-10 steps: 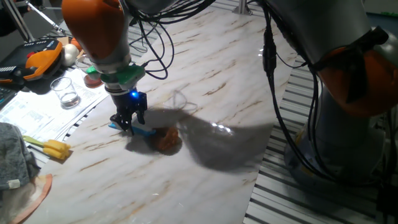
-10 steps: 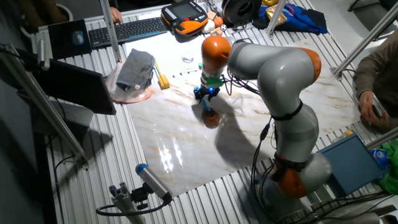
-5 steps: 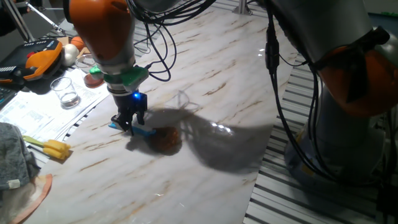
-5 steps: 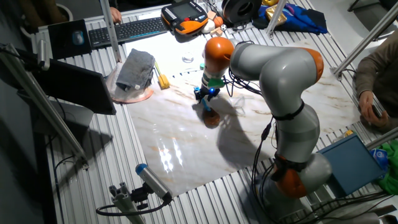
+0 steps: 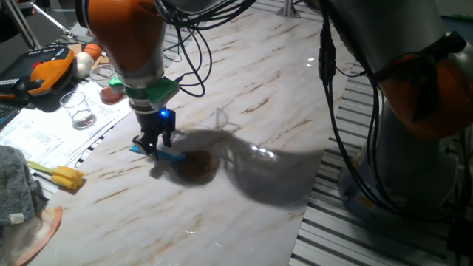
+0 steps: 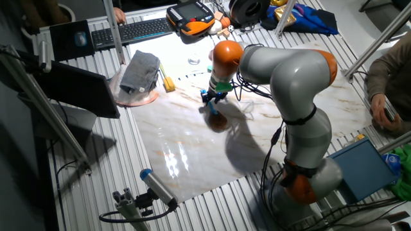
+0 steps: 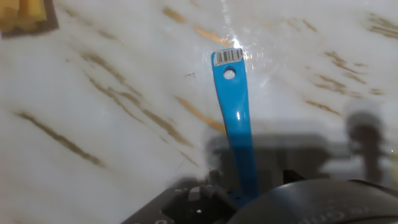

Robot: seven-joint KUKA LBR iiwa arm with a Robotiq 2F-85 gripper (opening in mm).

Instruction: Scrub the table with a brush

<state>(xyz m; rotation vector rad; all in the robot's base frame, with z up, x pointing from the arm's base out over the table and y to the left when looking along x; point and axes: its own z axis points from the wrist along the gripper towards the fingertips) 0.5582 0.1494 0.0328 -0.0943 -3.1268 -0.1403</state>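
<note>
The gripper [image 5: 151, 145] had the blue handle of the brush [image 5: 179, 161] between its part-open fingers, low over the table [image 5: 251, 96]. The brown bristle head lay on the marble just beside the gripper. Farther left lay a yellow-handled tool [image 5: 58, 175], with a clear glass [image 5: 77, 108] beyond it.

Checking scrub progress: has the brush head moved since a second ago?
Barely, if at all: the brush head has the same spacing from the yellow tool, though the arm above shifted slightly right.
</note>
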